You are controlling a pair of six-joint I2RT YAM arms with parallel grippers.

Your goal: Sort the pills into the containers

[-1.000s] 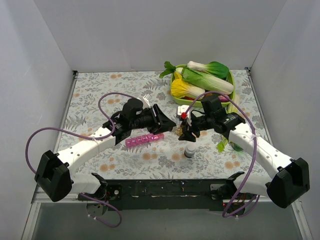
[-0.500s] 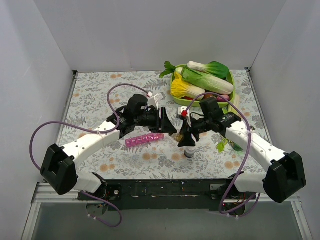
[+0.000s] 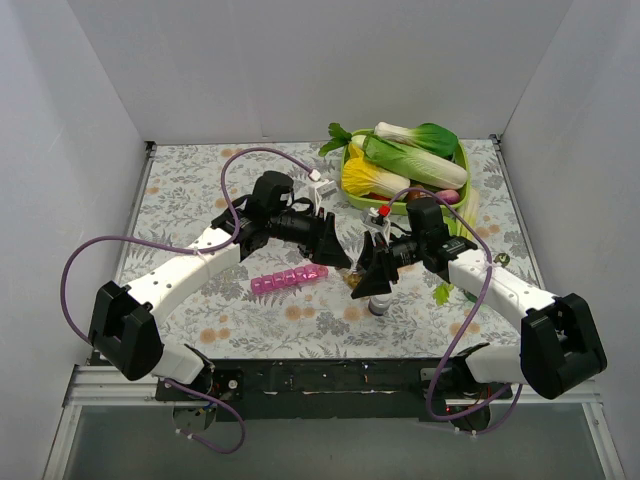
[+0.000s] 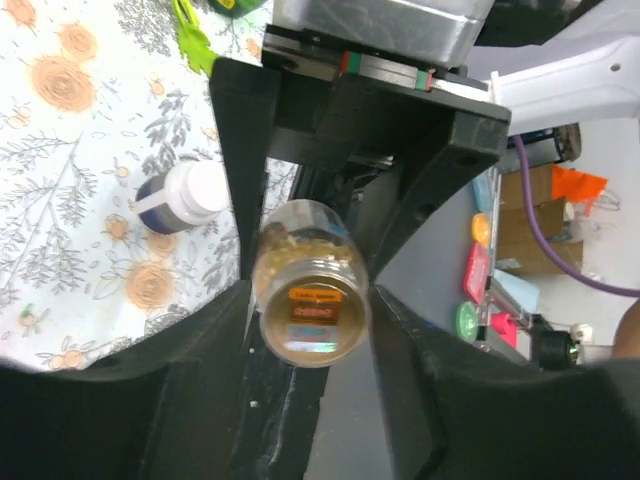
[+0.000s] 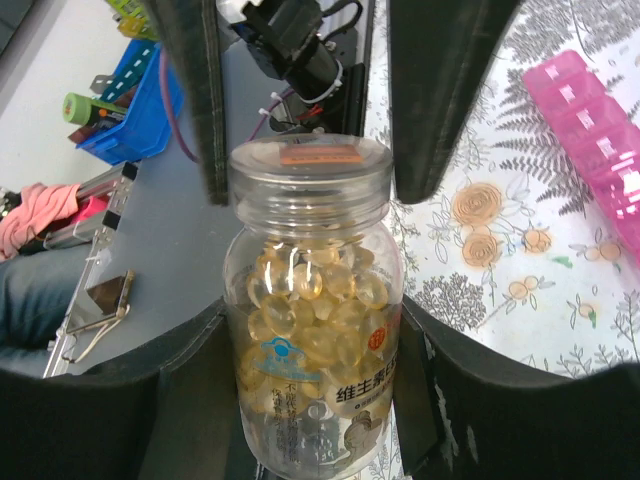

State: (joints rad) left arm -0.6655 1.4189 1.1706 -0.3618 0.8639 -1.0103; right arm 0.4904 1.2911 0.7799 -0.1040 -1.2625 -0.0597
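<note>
A clear pill bottle (image 5: 312, 300) full of yellow capsules is held above the table. My right gripper (image 5: 312, 335) is shut on its body. My left gripper (image 4: 310, 310) faces it end-on, its fingers opening on both sides of the bottle's lid (image 4: 312, 290). In the top view the two grippers meet at the table's middle, left (image 3: 338, 258) and right (image 3: 368, 278). The pink pill-organiser strip (image 3: 290, 279) lies flat just left of them, lids shut; it also shows in the right wrist view (image 5: 600, 150).
A small white bottle (image 3: 380, 301) stands right under the grippers; it also shows in the left wrist view (image 4: 185, 197). A green tray (image 3: 462, 158) of vegetables sits at the back right. A green leaf (image 3: 443, 291) lies by the right arm.
The right gripper has carried the bottle left and nearer. The left gripper has turned and opened round the bottle's lid.
</note>
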